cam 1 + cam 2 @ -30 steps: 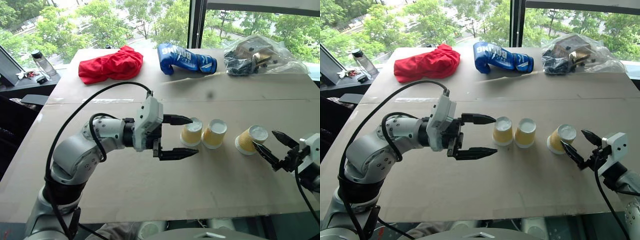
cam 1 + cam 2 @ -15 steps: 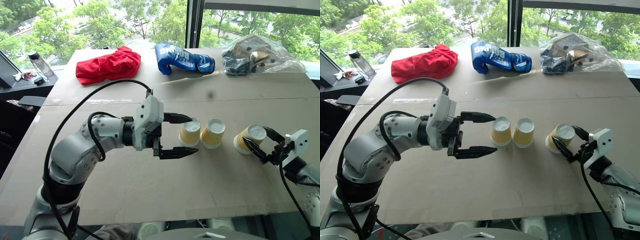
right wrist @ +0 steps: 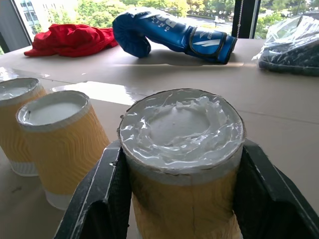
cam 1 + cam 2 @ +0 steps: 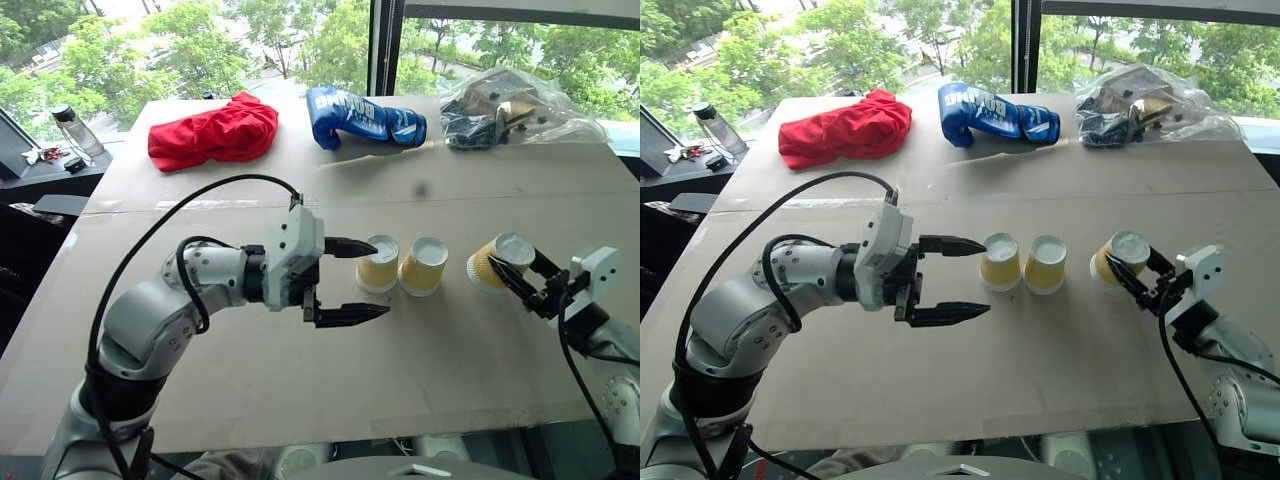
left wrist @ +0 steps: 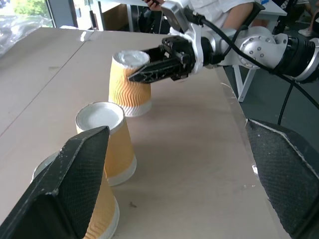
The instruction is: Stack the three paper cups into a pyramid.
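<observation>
One bench [image 4: 300, 400] carries three paper cups, all upside down in a row near its middle. Two [image 4: 379, 264] [image 4: 424, 266] stand just beside each other; the third [image 4: 496, 263] stands apart, pinched by the right fingers [image 4: 522, 282]. Left fingers [image 4: 358, 282] are spread beside the pair. Behind lie a red cloth [image 4: 215, 132], a blue boxing glove [image 4: 362, 115] and a plastic bag [image 4: 510, 110], its contents unclear.

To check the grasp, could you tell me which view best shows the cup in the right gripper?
The right wrist view: the cup sits close up between both fingers. The left wrist view shows the right gripper shut on its side; the eye views show it small.
</observation>
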Action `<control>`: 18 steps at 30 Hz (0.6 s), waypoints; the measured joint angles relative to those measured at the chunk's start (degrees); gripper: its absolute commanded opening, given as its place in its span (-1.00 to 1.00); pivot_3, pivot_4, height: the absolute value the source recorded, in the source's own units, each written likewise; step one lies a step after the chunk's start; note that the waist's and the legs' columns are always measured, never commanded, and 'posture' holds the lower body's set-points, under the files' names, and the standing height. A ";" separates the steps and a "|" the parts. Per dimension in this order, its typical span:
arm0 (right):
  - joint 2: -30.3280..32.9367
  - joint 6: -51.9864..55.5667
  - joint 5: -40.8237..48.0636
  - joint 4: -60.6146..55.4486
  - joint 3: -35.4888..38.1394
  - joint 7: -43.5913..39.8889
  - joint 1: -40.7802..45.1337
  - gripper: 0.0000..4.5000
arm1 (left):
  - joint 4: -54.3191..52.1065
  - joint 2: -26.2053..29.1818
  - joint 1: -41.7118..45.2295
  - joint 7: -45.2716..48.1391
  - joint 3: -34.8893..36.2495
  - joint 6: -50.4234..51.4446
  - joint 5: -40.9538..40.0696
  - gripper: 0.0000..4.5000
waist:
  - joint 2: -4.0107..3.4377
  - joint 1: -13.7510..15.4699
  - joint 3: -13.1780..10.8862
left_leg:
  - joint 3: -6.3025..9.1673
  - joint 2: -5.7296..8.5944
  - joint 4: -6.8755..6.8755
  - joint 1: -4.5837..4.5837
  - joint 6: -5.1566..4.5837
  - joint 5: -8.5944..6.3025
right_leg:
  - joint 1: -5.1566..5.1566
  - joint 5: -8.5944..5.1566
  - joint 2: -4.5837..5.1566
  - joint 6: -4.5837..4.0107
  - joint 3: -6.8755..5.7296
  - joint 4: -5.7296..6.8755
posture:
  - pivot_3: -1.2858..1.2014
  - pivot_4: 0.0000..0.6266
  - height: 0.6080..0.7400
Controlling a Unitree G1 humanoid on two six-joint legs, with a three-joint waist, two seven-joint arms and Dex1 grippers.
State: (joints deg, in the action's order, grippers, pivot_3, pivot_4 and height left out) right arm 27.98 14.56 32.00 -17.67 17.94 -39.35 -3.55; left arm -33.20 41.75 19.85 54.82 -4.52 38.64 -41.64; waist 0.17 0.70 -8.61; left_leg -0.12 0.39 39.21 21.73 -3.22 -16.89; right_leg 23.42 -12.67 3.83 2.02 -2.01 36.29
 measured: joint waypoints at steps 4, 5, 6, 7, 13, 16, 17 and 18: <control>3.23 6.09 3.43 -3.66 -1.33 0.11 6.69 -0.15 | 0.05 0.46 -1.99 -0.53 2.55 -0.79 0.11 1.00 | 0.00 0.06 -0.02 | 0.04 -0.03 -0.01 0.01 0.00 0.00 | 0.01 0.01 -0.02 0.02 -0.05 0.01 | 0.03 -0.52 0.96; 3.61 7.68 4.54 -4.44 -1.80 0.12 7.90 -0.15 | 0.12 0.59 -2.23 -0.80 3.10 -0.87 0.16 1.00 | 0.00 0.08 -0.02 | 0.04 -0.04 -0.02 0.02 0.00 0.00 | 0.02 0.02 -0.02 0.03 -0.06 0.01 | 0.03 -0.52 0.96; 3.95 10.17 6.33 -5.14 -2.65 0.15 10.08 -0.15 | 0.14 0.82 -2.85 -1.12 4.24 -1.14 0.21 1.00 | 0.00 0.05 -0.03 | 0.05 -0.04 -0.02 0.03 0.00 0.00 | 0.03 0.03 -0.02 0.04 -0.06 0.01 | 0.03 -0.52 0.96; 4.38 11.96 7.62 -5.64 -3.44 0.15 11.58 -0.15 | 0.15 1.12 -3.35 -1.40 4.95 -1.37 0.32 1.00 | 0.00 0.07 -0.03 | 0.05 -0.04 -0.02 0.04 0.00 0.00 | 0.04 0.03 -0.02 0.04 -0.07 0.00 | 0.03 -0.52 0.96; 6.84 21.78 12.81 -7.22 -8.71 -0.54 19.18 -0.15 | -0.43 2.47 -8.55 -2.62 9.04 -1.59 0.39 1.00 | -0.01 -0.10 -0.12 | 0.01 -0.02 -0.04 0.12 -0.01 0.00 | 0.10 0.03 0.08 0.05 -0.03 -0.08 | 0.03 -0.52 0.96; 7.25 25.53 14.47 -7.45 -11.70 -1.24 22.83 -0.15 | -1.72 2.89 -10.50 -3.38 10.35 -1.59 0.36 1.00 | 0.11 0.14 -0.22 | 0.10 -0.03 -0.05 0.15 -0.01 -0.01 | 0.12 0.03 0.16 0.03 -0.13 -0.08 | 0.03 -0.52 0.96; 7.37 26.16 14.50 -7.44 -12.62 -1.52 23.57 -0.15 | -2.15 2.90 -10.71 -3.80 10.91 -1.60 0.33 1.00 | 0.11 0.29 -0.24 | 0.15 -0.03 -0.05 0.19 -0.01 -0.01 | 0.12 0.03 0.15 0.04 -0.21 -0.08 | 0.03 -0.52 0.96; 7.42 26.58 14.50 -7.43 -13.10 -1.69 24.01 -0.15 | -2.29 2.90 -10.72 -3.93 11.11 -1.62 0.29 1.00 | 0.11 0.40 -0.24 | 0.17 -0.01 -0.05 0.21 0.00 0.00 | 0.12 0.03 0.15 0.04 -0.24 -0.08 | 0.03 -0.52 0.96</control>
State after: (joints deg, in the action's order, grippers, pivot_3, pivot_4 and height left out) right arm 35.39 41.14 46.50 -25.11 4.84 -41.05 20.47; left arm -35.49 44.65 9.13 50.90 6.59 37.03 -41.35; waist 0.28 1.10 -8.85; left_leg 0.05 0.38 39.16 21.94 -3.22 -16.89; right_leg 23.54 -12.64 3.98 2.06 -2.26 36.21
